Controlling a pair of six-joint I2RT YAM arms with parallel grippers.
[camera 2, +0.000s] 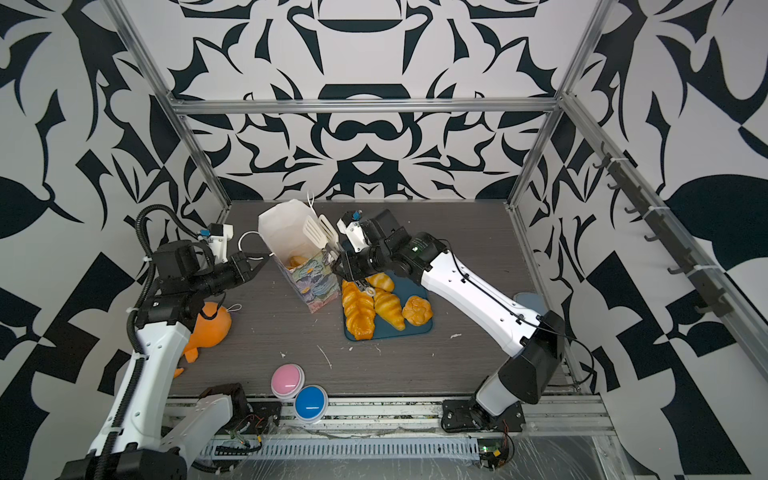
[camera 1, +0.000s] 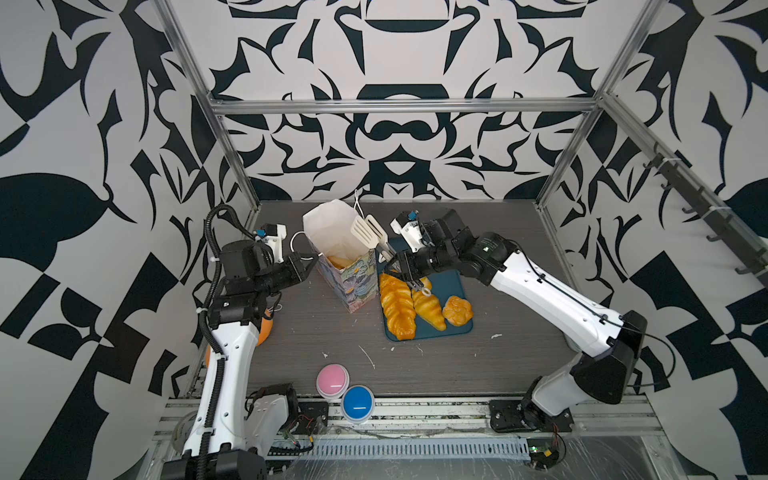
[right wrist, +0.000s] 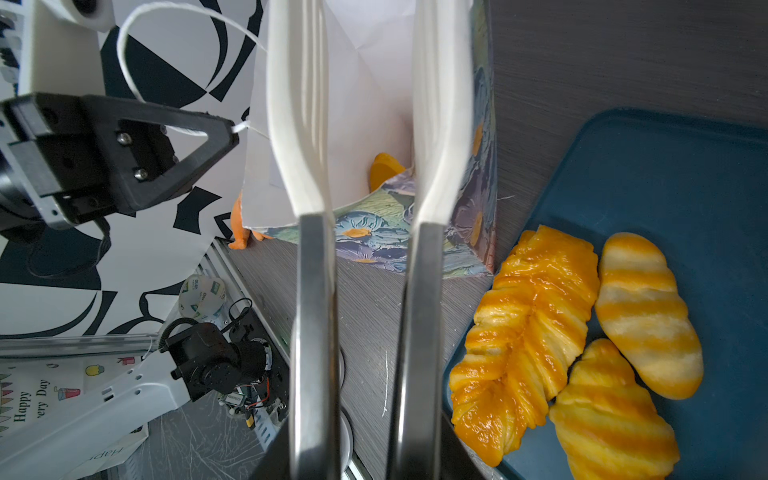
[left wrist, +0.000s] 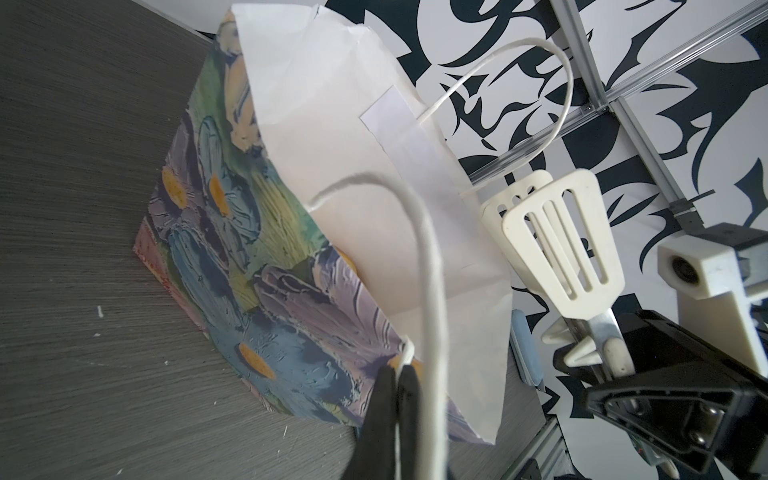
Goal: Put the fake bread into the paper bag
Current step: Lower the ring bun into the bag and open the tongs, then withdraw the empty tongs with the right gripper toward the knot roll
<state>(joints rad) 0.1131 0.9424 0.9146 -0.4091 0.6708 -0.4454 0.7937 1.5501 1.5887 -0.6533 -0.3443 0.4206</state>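
Left pincer (camera 1: 312, 261) pinches tall floral paper bag's (camera 1: 357, 284) cord handle (left wrist: 432, 270); right pincer (camera 1: 402, 270) clamps white slotted tongs (camera 1: 368, 232). Glossy orange toy croissant (camera 1: 428, 309) looks light, slippery: grip mid-body.

This was a robotics lab test cell: an aluminium frame (camera 1: 399, 106) boxed a grey tabletop (camera 1: 498, 365), with black-and-white patterned panels (camera 1: 399, 50) at nine, twelve and three o'clock. At six o'clock a left arm (camera 1: 226, 361) and a right arm (camera 1: 552, 299) stood by a slotted rail (camera 1: 436, 409), beside a pink button (camera 1: 332, 380), a blue button (camera 1: 358, 401) and bare wiring (camera 1: 548, 451). Fake bread (camera 1: 398, 307) lay at centre.
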